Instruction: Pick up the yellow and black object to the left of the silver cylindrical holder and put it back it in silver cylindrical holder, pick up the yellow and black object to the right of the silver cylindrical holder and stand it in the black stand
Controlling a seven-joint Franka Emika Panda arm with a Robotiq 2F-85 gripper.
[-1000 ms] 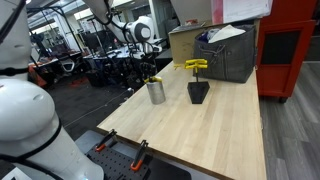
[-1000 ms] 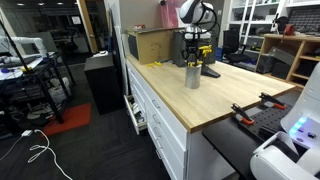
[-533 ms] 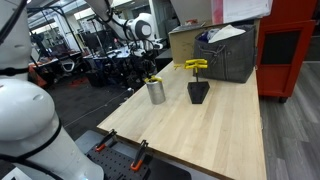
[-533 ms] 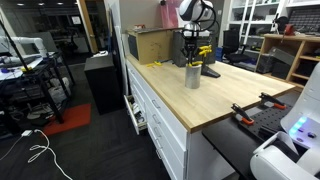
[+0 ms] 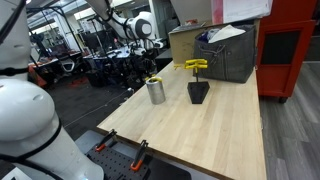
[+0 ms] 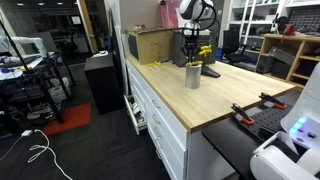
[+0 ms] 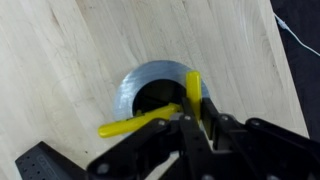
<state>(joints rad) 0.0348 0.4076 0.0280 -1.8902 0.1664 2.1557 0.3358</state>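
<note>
1. The black two-finger gripper [image 7: 197, 124] is gripping the small slim yellow tool with black bits [image 7: 193, 92]. Its jaws are pressing on the yellow bar from both sides.
2. This small tool is hanging over the mouth of the shiny silver metal cylinder cup [image 7: 135, 85]. One yellow arm of it is reaching sideways across the dark opening and over the rim. I cannot tell whether the tool is touching the cup.
3. In both exterior views the gripper [image 5: 152, 70] [image 6: 191, 58] is hovering directly above the cup [image 5: 156, 93] [image 6: 191, 77], which is standing upright on the light wooden table [image 5: 215, 135].
4. The longer yellow bar-shaped tool [image 5: 195, 66] is sitting on top of the small matt black tapering stand [image 5: 198, 93], near the cup.
5. A big grey crate [image 5: 228, 58] is standing behind the stand.
</note>
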